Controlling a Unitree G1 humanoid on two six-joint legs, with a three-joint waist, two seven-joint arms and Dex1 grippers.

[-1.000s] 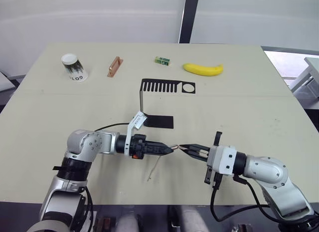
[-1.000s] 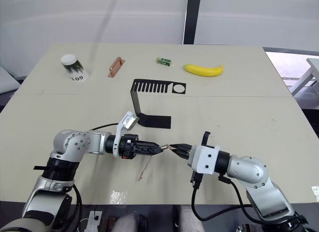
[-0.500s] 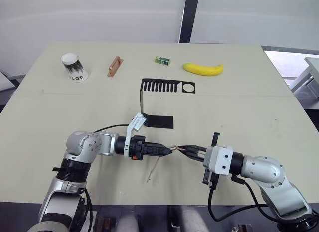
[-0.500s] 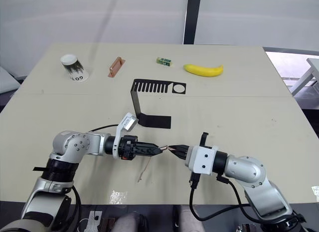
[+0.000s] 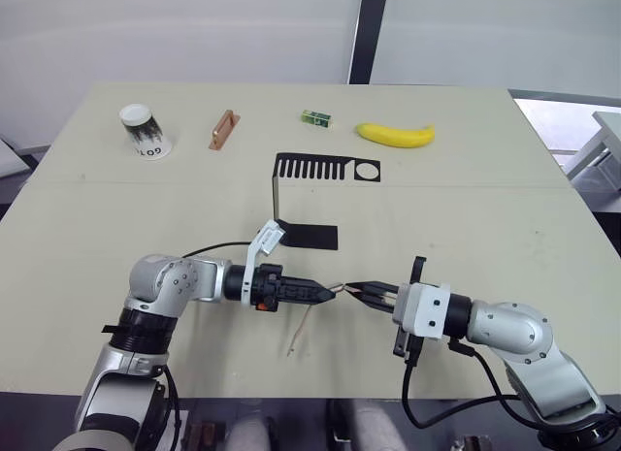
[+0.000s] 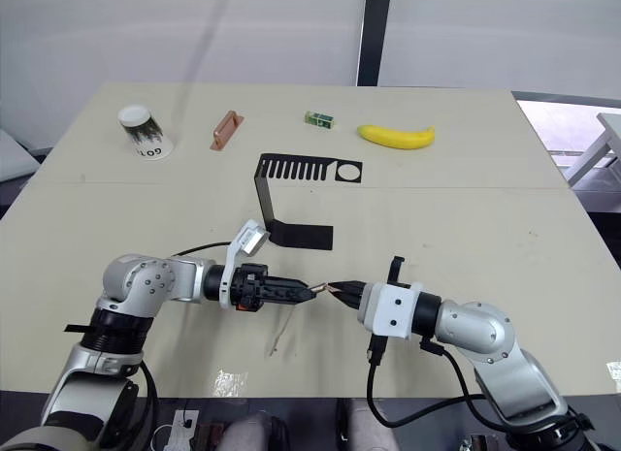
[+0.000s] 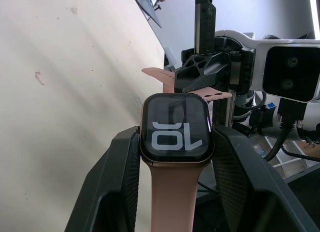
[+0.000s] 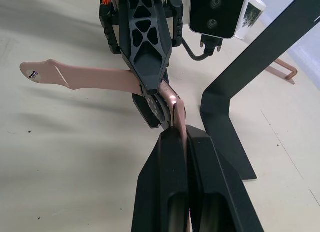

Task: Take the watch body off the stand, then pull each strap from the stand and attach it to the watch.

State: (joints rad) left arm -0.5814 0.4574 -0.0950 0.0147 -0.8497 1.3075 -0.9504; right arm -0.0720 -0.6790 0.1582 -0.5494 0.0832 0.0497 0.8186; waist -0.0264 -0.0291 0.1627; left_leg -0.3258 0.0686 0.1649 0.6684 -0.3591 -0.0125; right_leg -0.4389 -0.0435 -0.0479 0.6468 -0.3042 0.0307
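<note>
My left gripper (image 7: pixel 175 157) was closed on the watch body (image 7: pixel 176 128), fingers pinching its two sides, screen facing the wrist cam. One strap (image 7: pixel 167 192) was already on the body, hanging down btwn the fingers; in the left eye view its loose end (image 5: pixel 299 333) dangled at lower centre of frame, tip on or just above the table (image 5: pixel 466 209), can't tell which.

My right gripper (image 8: pixel 179 142) was clamped shut on the 2nd strap (image 8: pixel 175 110), fingers tight together w/ the pink band squeezed btwn them. Its free end pointed at the watch body, touching or just beside the case edge opposite the fitted strap. Whether it had entered the slot, I couldn't tell. Both grippers met tip to tip at lower centre of the left eye view, just above the table.

The stand (image 5: pixel 309 194) stood at frame centre, w/ nothing on its comb top or by its round hole. So, as I judged it: body off, both straps pulled, 1st strap attached. Left to do: slide the 2nd strap home.

Along the top of the frame: cup (image 5: pixel 144 131), copper bar (image 5: pixel 223 129), green box (image 5: pixel 315 117), banana (image 5: pixel 394 134), all well apart from the work.
</note>
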